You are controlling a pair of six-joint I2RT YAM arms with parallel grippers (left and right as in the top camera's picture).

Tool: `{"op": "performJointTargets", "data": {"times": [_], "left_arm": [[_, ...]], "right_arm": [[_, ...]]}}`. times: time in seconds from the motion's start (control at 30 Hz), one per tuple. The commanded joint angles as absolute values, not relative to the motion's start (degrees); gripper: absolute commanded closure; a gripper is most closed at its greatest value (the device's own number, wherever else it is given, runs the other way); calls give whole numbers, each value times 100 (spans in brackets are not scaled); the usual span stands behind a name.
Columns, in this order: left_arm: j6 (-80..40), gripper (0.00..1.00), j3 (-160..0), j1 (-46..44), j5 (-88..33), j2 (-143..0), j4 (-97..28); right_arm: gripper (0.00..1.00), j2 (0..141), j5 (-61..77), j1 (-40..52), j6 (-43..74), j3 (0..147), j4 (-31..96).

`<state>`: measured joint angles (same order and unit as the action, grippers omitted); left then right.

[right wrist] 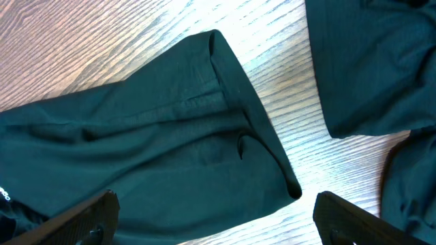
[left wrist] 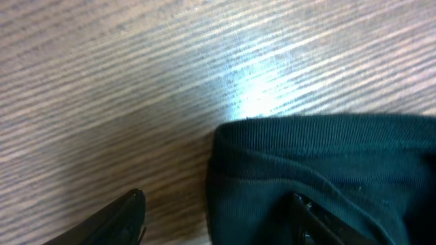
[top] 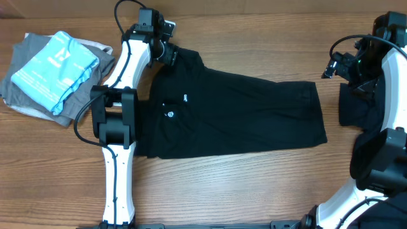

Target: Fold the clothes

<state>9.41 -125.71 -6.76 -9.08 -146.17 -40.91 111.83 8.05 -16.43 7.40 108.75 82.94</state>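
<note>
- Between the fingers (left wrist: pixel 127 216) of the left gripper (left wrist: pixel 218 221), a corner of the black T-shirt (top: pixel 235 114) lies flat on the table (top: pixel 254 191). Its ribbed edge crosses the gap, with 1 finger over cloth and the other over bare wood.
- These jaws stand moderately apart and hold nothing.
- Below the right gripper (right wrist: pixel 218 221), the shirt's other end lies spread, its hemmed corner nearer 1 finger. These jaws are wide apart and empty.
- Risk at the left: closing this near the edge may catch only the rib or 1 layer, and the soft cotton would slip out on the lift.
- Risk at the right: a second dark garment (right wrist: pixel 368 61) lies just outside the jaws and could be snagged with the shirt.
- A folded pile (top: pixel 51 73) sits well outside the left jaws and looks unlikely to interfere.
</note>
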Motion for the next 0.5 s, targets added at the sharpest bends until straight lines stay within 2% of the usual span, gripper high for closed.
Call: {"op": "performJointTargets", "data": {"times": [0.0,0.47], "left_arm": [[768,30,-12591,-764,-1017,-14689,-3992],[722,28,-12215,-967,-878,-14691,-3544]], "right_arm": [[5,11168,757,-1640,703,10982,8263],[4,11168,757,-1640,703,10932,8235]]}}
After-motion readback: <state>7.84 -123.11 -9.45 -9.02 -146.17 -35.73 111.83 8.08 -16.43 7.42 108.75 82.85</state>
